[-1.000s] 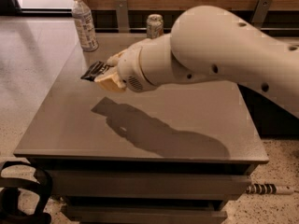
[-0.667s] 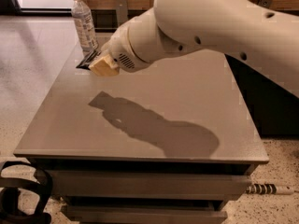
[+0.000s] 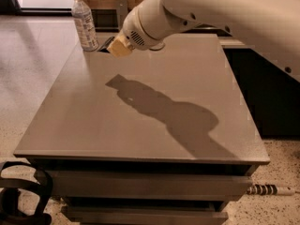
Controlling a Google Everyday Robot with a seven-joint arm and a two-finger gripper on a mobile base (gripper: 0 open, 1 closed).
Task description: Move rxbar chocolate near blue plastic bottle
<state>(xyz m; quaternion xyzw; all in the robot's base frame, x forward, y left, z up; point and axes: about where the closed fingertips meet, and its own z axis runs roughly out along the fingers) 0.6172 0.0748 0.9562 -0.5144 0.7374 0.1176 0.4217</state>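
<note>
The blue plastic bottle (image 3: pixel 84 21), clear with a white cap and pale label, stands upright at the table's far left corner. My gripper (image 3: pixel 113 46) hangs over the far left of the table, just right of the bottle, with tan fingers (image 3: pixel 120 48). A dark sliver of the rxbar chocolate (image 3: pixel 105 44) pokes out from the gripper toward the bottle, close to its base. The rest of the bar is hidden behind the fingers and wrist.
The grey table (image 3: pixel 154 121) carries my arm's shadow (image 3: pixel 164 111) across its middle. My white arm (image 3: pixel 225 13) covers the far right, hiding anything behind it. A black cable loop (image 3: pixel 23 196) lies on the floor at the lower left.
My gripper has carried the rxbar chocolate farther back and slightly right, ending right beside the bottle. The drink can seen earlier at the back is now hidden by the arm.
</note>
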